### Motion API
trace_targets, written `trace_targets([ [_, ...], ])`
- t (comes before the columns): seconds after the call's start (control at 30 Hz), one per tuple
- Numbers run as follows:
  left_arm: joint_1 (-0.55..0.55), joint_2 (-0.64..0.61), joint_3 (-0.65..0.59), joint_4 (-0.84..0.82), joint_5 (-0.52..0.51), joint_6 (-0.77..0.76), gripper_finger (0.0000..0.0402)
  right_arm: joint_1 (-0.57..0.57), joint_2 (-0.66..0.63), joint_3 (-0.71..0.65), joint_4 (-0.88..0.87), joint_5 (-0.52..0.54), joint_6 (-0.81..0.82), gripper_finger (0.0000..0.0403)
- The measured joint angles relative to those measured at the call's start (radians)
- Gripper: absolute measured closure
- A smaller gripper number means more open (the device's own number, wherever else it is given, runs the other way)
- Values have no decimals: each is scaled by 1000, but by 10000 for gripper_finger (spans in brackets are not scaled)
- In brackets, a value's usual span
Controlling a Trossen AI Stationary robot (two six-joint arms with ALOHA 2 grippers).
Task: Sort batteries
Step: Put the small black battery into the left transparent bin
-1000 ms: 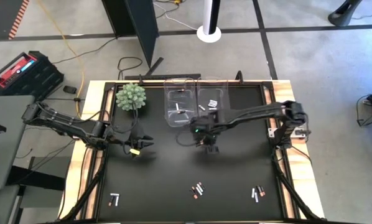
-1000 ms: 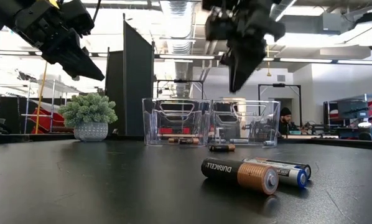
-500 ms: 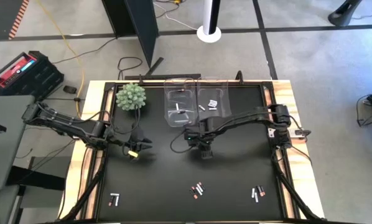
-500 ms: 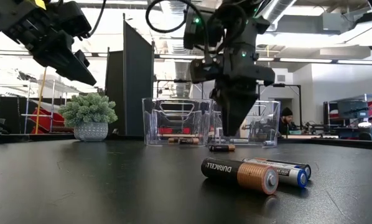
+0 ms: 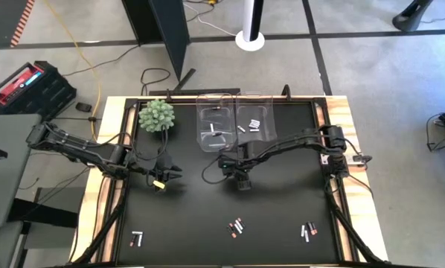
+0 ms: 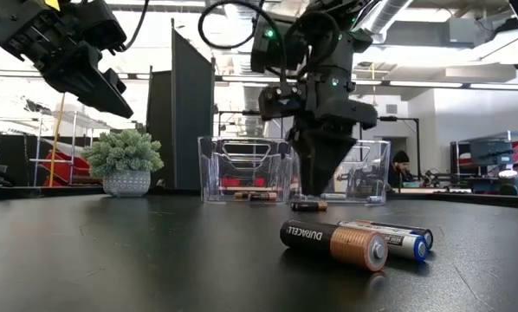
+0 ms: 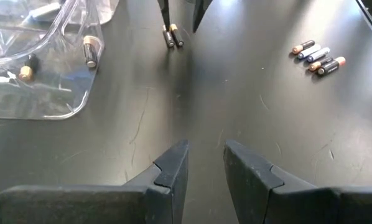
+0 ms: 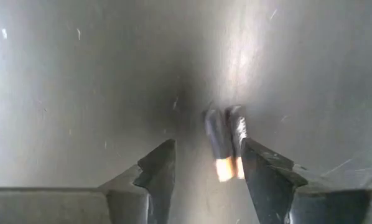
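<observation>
Two dark batteries (image 8: 226, 142) with copper ends lie side by side on the black table, also seen in the low view (image 6: 309, 205). My right gripper (image 8: 208, 149) hangs just above them, open and pointing down, the pair lying nearer one finger; it shows mid-table in the high view (image 5: 241, 179). My left gripper (image 5: 167, 175) hovers open over the table's left part, nothing between its fingers (image 7: 201, 158). More batteries lie in groups near the front edge (image 5: 237, 227), (image 5: 308, 232), (image 5: 137, 238). Two clear bins (image 5: 211, 128), (image 5: 253, 117) at the back hold a few batteries.
A potted green plant (image 5: 157, 117) stands at the back left beside the bins. A few batteries (image 6: 333, 243), (image 6: 402, 238) lie close in front of the low camera. Bare black tabletop spreads between the two grippers and toward the front edge.
My right gripper has come down from high above the table to just over the pair of batteries, shifting slightly toward the table's left edge. The batteries have stayed where they were.
</observation>
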Motion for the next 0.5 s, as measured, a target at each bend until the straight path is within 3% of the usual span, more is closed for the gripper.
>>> trace_targets([
  [0.5, 0, 0, 0, -2, 0, 0, 304, 13, 28, 0, 13, 32, -2, 258],
])
